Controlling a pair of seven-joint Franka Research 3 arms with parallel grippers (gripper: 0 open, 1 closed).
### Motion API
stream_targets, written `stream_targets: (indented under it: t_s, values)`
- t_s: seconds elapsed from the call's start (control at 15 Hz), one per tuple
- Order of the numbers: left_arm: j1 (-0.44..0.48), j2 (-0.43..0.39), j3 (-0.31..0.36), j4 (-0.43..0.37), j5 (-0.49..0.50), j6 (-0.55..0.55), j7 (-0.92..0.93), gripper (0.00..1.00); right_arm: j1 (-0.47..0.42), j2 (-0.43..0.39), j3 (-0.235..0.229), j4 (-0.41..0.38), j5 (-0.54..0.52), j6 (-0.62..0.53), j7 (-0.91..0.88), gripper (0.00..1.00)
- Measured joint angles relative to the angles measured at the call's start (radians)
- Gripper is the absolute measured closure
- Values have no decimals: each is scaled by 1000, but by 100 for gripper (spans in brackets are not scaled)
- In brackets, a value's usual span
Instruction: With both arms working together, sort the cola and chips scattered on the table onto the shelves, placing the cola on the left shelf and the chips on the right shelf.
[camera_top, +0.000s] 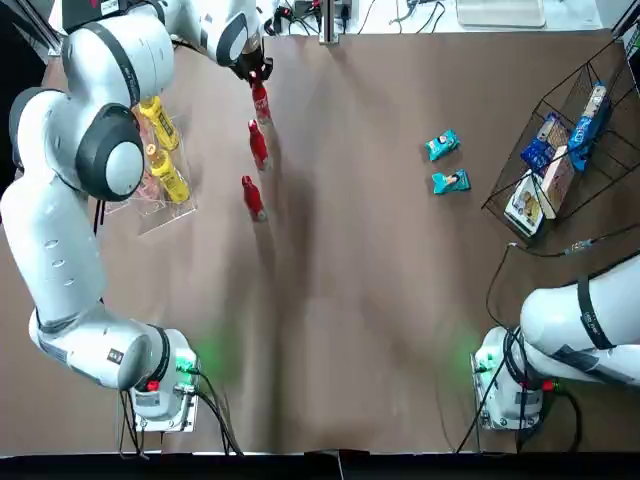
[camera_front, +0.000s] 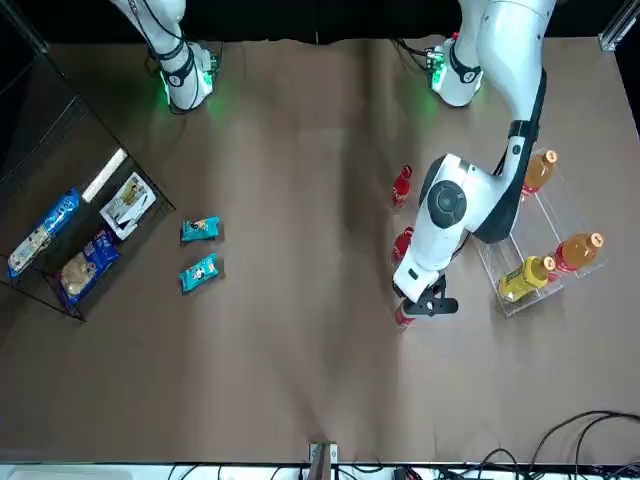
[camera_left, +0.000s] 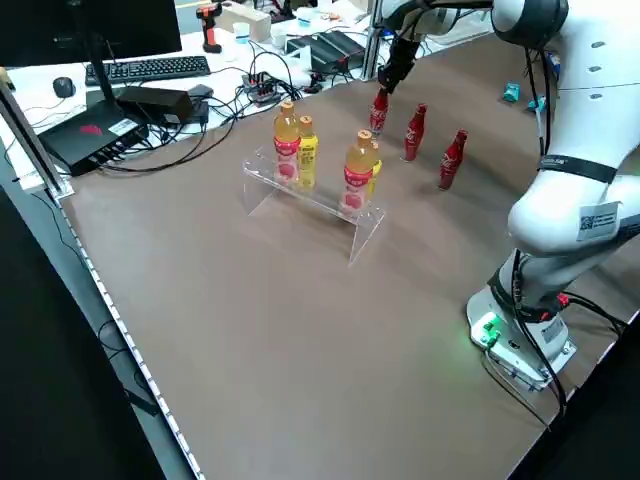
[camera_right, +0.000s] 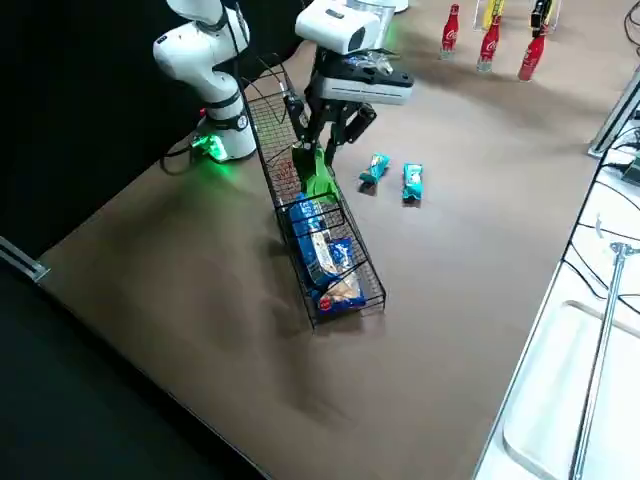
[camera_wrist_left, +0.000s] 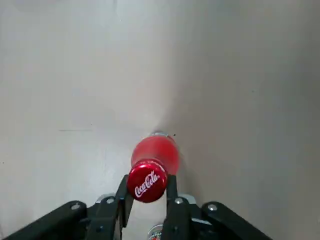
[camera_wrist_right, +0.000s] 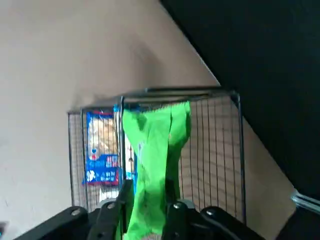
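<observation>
The left gripper is at the far left part of the brown matte table, its fingers closed on the neck of the farthest cola bottle, just under the red cap. That bottle stands upright on the table, first in a row of three; the middle bottle and the near bottle stand apart from each other. The clear acrylic stepped rack lies just to their left, holding orange and yellow drink bottles.

The right gripper hangs over the black wire basket at the table's right edge, its fingers pinching the bright green crinkly chips packet, which dangles above the thin bars. Blue and white packs fill the basket's lower end. Two teal chips packets lie flat between the bottles and the basket, closer to the basket. Wide bare tabletop spreads across the middle and near side.
</observation>
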Motion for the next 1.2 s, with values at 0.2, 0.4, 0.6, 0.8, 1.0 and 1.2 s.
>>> stream_targets:
  t_s: [0.2,0.4,0.6,0.8,1.0,1.2]
  values:
    - [4,-4,0,1,0,0,-19,70,-1,-2,-2,0,-2,-13,-15,68]
    - [24,-54,1,13,0,-100,-27,70,-9,-2,-7,0,-2,-16,-48,68]
    - [63,-166,0,23,0,-309,-16,70,-4,-4,-4,1,-2,-37,-59,67]
    - [81,-283,-2,23,0,-513,52,70,26,-9,7,4,-1,-99,-60,66]
    - [125,-397,-3,22,-35,-699,192,70,107,-22,14,11,47,-165,-14,61]
    - [203,-511,-3,20,-52,-863,371,70,181,-27,17,10,172,-188,156,56]
